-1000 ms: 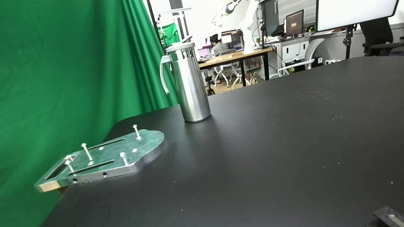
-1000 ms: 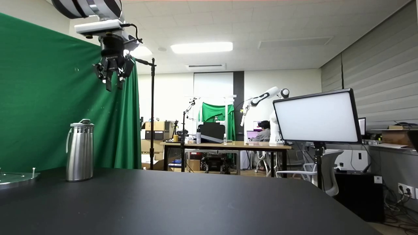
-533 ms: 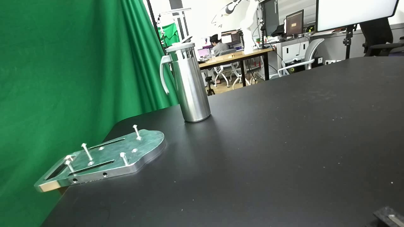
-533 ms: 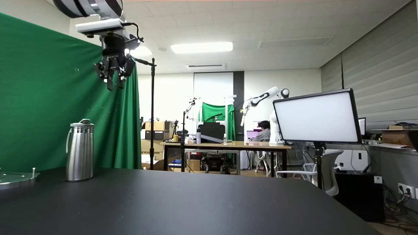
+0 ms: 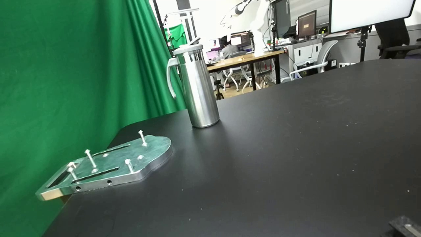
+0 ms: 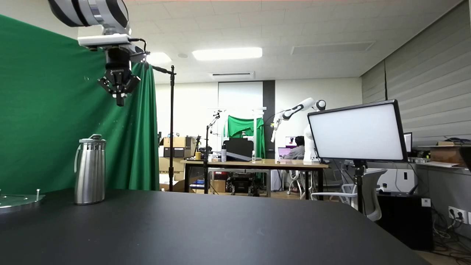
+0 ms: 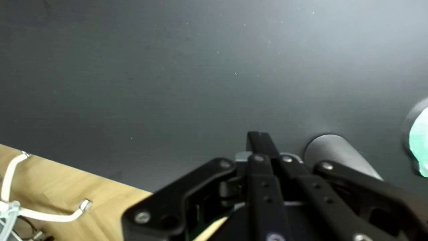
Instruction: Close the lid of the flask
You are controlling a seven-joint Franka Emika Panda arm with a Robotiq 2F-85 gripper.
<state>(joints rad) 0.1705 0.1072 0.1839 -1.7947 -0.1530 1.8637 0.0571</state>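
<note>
Now the claw (image 6: pixel 120 101) has its fingers (image 7: pixel 265 146) drawn together, gripping nothing. Probably that suits pressing the lid (image 5: pixel 187 48) atop the flask (image 5: pixel 200 89).

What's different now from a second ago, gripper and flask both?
In an exterior view, the gripper has moved a little toward the picture's left; open before, it is now shut with nothing in it. Nothing was taken hold of or let go. The flask, the lid on top and the pegged plate stayed as they were.
</note>
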